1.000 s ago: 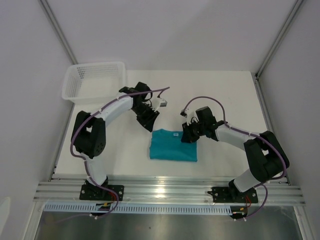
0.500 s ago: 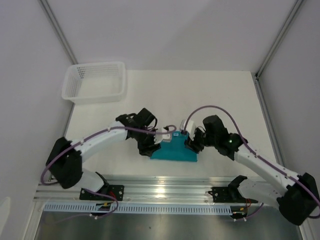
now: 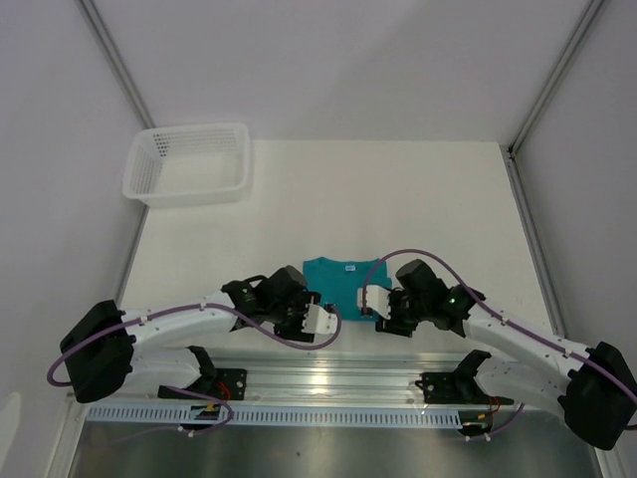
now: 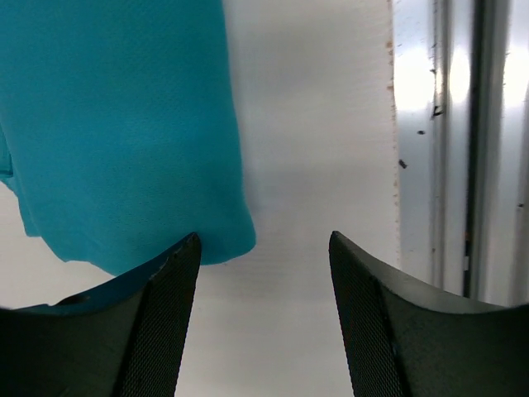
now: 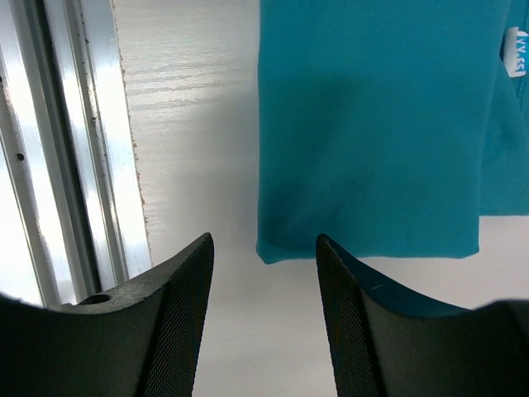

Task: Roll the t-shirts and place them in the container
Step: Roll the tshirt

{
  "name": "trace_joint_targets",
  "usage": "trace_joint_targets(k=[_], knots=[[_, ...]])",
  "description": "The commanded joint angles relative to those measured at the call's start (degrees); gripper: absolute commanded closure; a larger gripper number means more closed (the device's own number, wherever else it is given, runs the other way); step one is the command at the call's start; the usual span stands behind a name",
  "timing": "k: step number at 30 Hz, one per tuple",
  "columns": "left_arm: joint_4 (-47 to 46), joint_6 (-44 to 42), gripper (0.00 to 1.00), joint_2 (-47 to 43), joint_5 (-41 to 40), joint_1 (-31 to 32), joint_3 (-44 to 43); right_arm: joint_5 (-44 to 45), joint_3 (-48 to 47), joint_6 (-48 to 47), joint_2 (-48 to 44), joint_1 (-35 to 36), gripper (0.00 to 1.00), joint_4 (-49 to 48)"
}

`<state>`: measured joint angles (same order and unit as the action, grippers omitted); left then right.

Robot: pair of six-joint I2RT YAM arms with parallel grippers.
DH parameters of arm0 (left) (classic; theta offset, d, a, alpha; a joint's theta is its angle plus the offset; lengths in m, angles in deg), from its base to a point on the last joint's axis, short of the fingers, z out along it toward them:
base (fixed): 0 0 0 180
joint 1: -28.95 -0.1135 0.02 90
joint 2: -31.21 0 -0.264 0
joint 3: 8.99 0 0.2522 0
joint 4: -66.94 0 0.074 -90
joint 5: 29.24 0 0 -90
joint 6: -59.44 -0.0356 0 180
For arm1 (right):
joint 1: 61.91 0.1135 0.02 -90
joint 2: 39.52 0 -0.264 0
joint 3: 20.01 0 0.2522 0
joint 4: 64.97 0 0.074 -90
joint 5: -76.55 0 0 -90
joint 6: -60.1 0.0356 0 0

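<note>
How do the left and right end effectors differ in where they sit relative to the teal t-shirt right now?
Left end effector sits at the t-shirt's near-left corner; right end effector sits at its near-right corner. The left end effector's gap is mostly over bare table, with only the cloth corner poking in; the right end effector's gap is about half over cloth. Shared: both are open, grip nothing, and sit at the shirt's near edge.

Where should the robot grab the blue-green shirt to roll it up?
Probably its two near corners, coming in low from the robot's side: the t-shirt lies folded flat, with that straight edge facing the open left gripper and right gripper.
</note>
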<state>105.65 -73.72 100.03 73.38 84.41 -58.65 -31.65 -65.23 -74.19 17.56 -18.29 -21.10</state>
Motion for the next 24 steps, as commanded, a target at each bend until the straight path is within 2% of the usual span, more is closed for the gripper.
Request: trace_joint_targets(k=[1, 10, 19, 22, 24], knots=[[-6.83, -1.76, 0.33, 1.14, -5.84, 0.35, 1.71, 1.41, 0.61, -1.23, 1.01, 1.30, 0.44, -2.77], [-10.80, -0.61, 0.33, 2.81, -9.98, 0.44, 1.62, 2.81, 1.23, -1.41, 6.01, 1.56, 0.44, -5.85], [-10.62, -0.44, 0.36, 7.81, -9.54, 0.35, 1.71, 4.92, 0.53, -0.62, 10.59, 1.56, 0.46, -9.36], [-11.93, -0.44, 0.43, 8.79, -10.51, 0.35, 1.88, 5.19, 0.70, -0.44, 11.03, 1.56, 0.47, -10.33], [-12.90, -0.44, 0.56, 9.32, -11.56, 0.17, 2.41, 4.92, 0.61, 0.52, 11.39, 1.56, 0.47, -10.77]])
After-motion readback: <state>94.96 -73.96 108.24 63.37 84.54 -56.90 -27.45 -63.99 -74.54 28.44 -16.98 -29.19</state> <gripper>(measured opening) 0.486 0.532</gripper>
